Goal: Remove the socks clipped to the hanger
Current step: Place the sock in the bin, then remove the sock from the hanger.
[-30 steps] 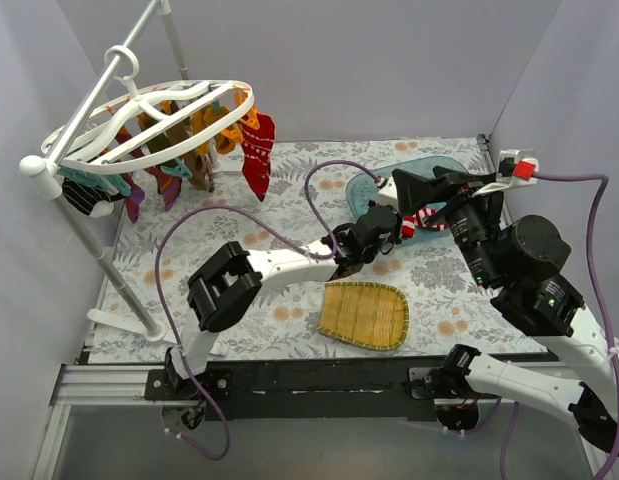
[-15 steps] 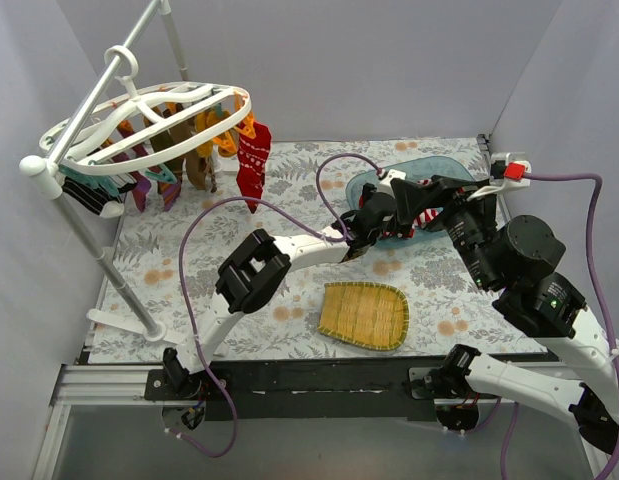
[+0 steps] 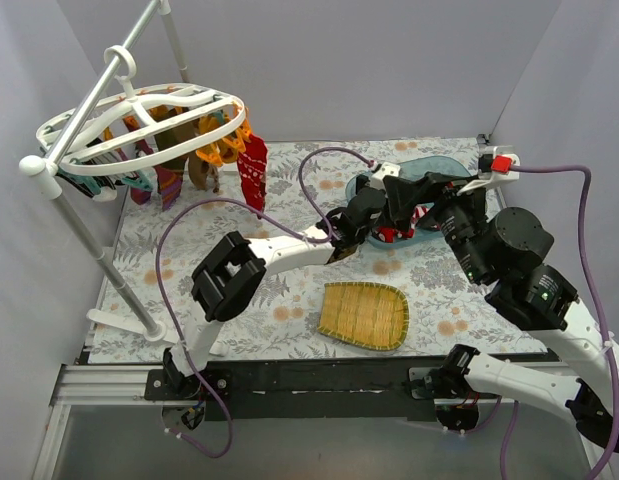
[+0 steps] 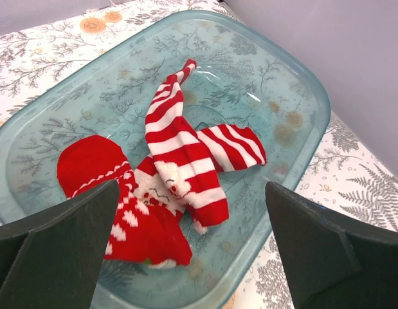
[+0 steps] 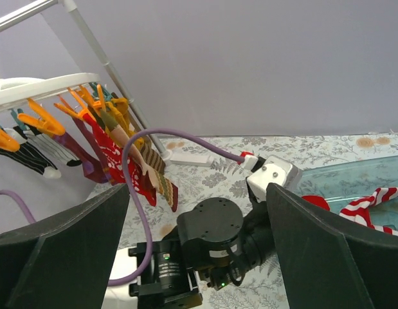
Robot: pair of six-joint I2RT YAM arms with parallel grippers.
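The white oval hanger (image 3: 61,130) hangs on its pole at the far left, with several socks (image 3: 253,170) clipped under it: red, maroon, orange and striped. Three more red-and-white socks (image 4: 176,141) lie loose in a teal see-through tray (image 4: 317,103). My left gripper (image 4: 191,193) hovers open just above them, holding nothing. My right gripper (image 5: 199,193) is open and empty, raised above the left wrist and facing the hanger (image 5: 31,90) and its clipped socks (image 5: 131,167). In the top view the left gripper (image 3: 381,222) sits partly under the right gripper (image 3: 409,190).
A woven bamboo tray (image 3: 364,312) lies near the front middle of the floral mat. The grey-white pole stand (image 3: 89,250) slants down to its base (image 3: 124,322) at the left. A purple cable (image 3: 204,215) loops over the left arm. A white foot of the stand lies at the back.
My left gripper has gone from shut to open, letting the striped sock drop into the teal tray. The hanger and its socks have swung slightly. The right gripper edged left.
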